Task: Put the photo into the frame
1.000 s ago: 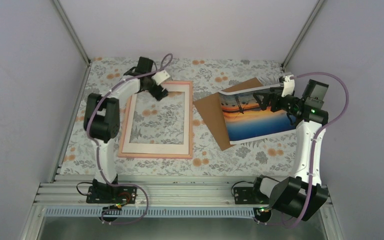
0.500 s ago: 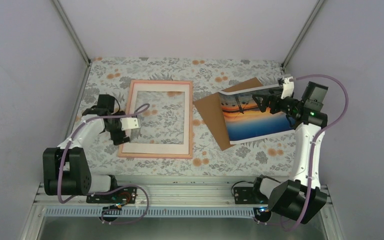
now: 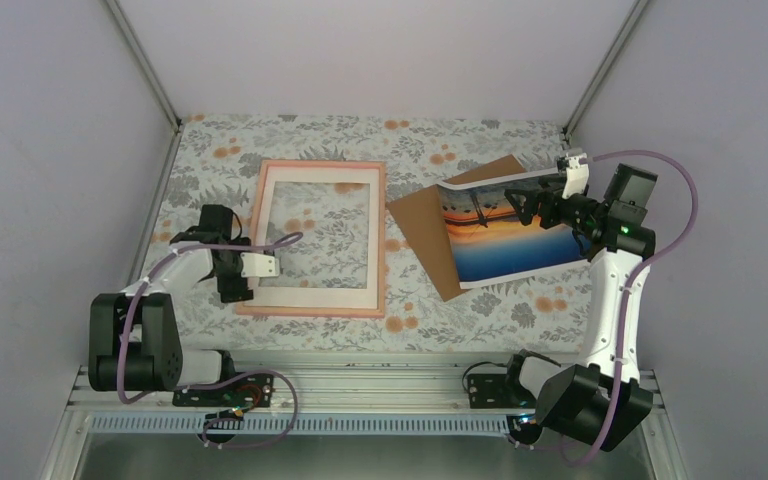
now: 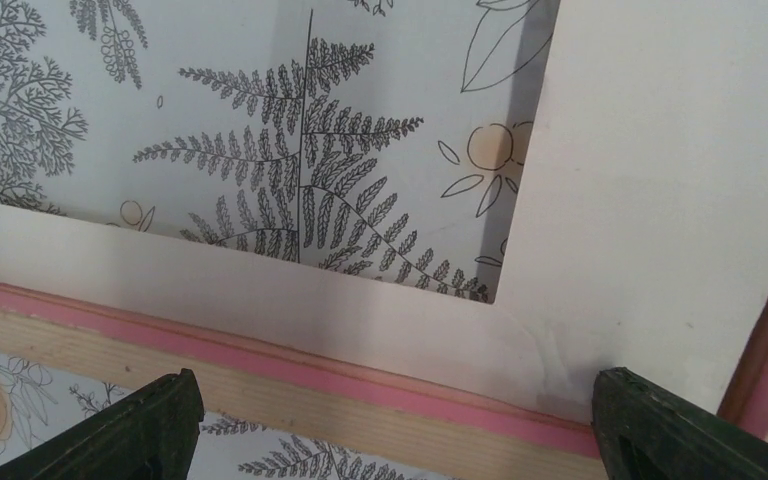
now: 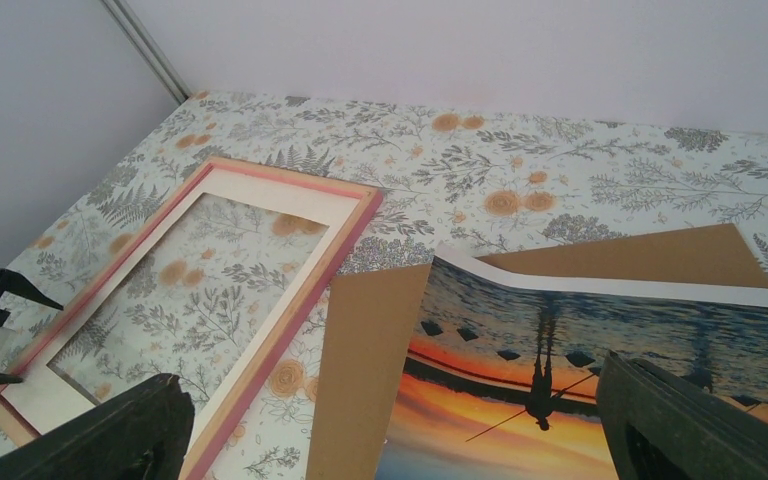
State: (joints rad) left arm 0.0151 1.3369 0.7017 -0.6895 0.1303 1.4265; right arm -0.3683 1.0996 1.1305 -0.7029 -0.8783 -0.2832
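Left wrist: frame (image 4: 260,352) corner between spread fingers (image 4: 155,425). Top: photo (image 3: 505,238) atop board (image 3: 418,222).

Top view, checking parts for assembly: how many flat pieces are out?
4: frame centre-left, white mat inside it, brown board to its right, photo overlapping that board. Others may hide underneath.

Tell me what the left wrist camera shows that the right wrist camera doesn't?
Left wrist only: a close-up of one corner of the frame, with fern print on the tablecloth visible inside the white mat. Right wrist only: the photo, overlapping a brown backing board, plus the back wall. Both: the frame, its mat and the tablecloth.
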